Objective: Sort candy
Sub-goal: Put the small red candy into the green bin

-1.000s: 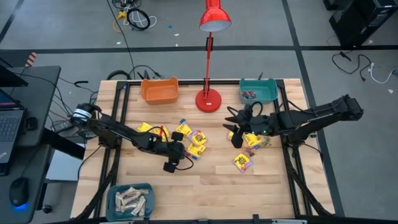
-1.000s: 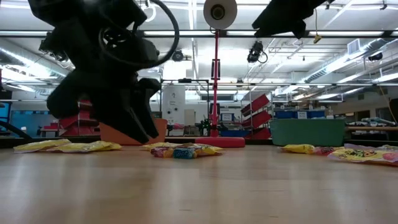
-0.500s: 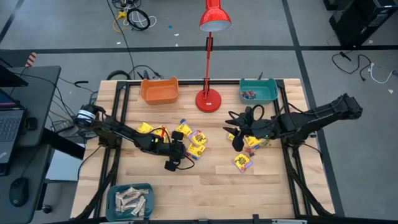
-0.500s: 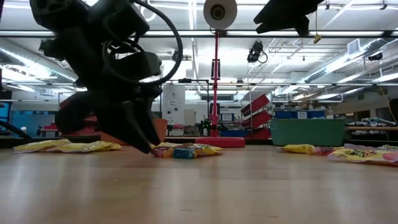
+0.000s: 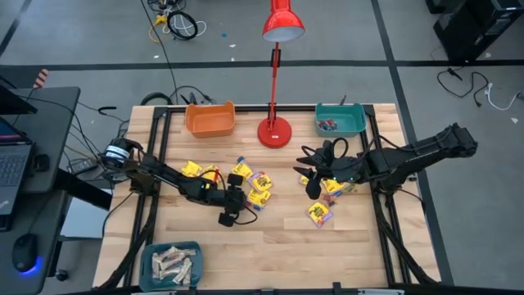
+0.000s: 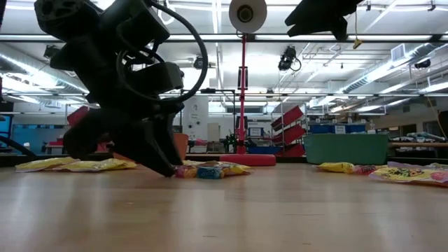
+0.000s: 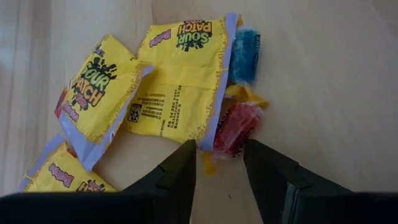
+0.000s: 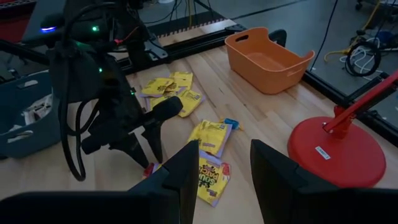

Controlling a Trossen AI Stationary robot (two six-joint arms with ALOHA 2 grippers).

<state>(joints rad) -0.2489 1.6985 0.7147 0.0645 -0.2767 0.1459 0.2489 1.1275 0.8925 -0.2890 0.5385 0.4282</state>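
Note:
Candy lies loose on the wooden table: yellow square packets (image 5: 260, 187) at the middle, more (image 5: 319, 213) to the right, others (image 5: 191, 169) to the left. My left gripper (image 7: 219, 154) is open and slants down at a yellow packet (image 7: 180, 81), a small red piece (image 7: 235, 127) and a blue piece (image 7: 245, 55). Its fingertips (image 6: 168, 170) are down at the tabletop, on either side of the red piece's near end. My right gripper (image 8: 224, 163) hangs open and empty well above the right-hand candy (image 5: 308, 174). My left gripper comes slanting down from the table's left, its open fingers (image 7: 186, 155) standing beside the yellow packet's corner (image 7: 198, 138) and the red piece's near end (image 7: 225, 148). Whether they touch either one, or the table, I cannot tell.
An orange bin (image 5: 210, 119) and a teal bin (image 5: 341, 120) holding small pieces stand at the far edge, with a red lamp's base (image 5: 275, 131) between them. A blue-grey bin (image 5: 172, 264) of pale bars sits at the near left corner. Bare wood lies along the near edge.
My left gripper has sunk toward the table and tipped further down, bringing its fingertips to the tabletop right beside the candy cluster. The candy has kept its place.

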